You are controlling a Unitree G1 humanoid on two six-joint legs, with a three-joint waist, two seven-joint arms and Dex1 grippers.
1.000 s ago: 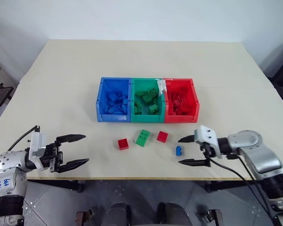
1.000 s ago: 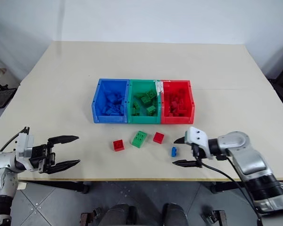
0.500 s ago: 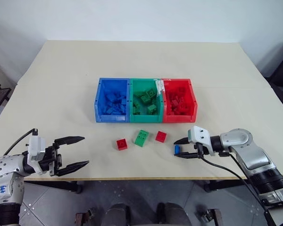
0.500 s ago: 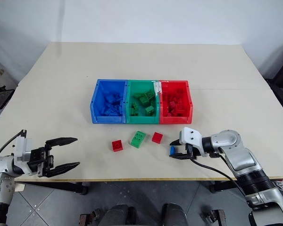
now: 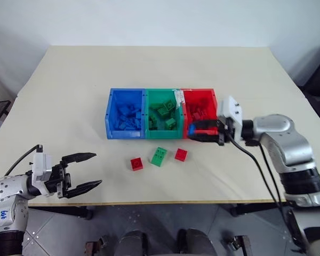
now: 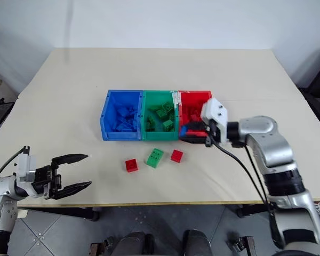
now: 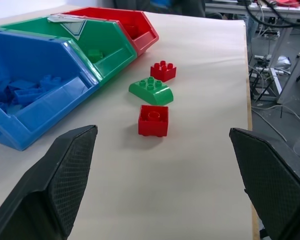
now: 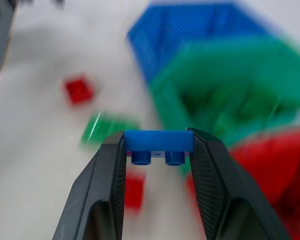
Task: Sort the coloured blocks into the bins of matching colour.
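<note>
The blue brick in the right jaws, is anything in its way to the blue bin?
The blue brick hangs at the red bin's front wall. The green bin lies between it and the blue bin; nothing rises above the rims.

The right arm reaches in from the right side, forearm bent toward the middle, its wrist turned so the right gripper (image 5: 194, 131) points left, fingers (image 8: 111, 170) pinched together. The left arm sits low at the near left corner, the left gripper (image 5: 90, 170) pointing right with its two black fingers (image 7: 65, 165) spread wide.
</note>
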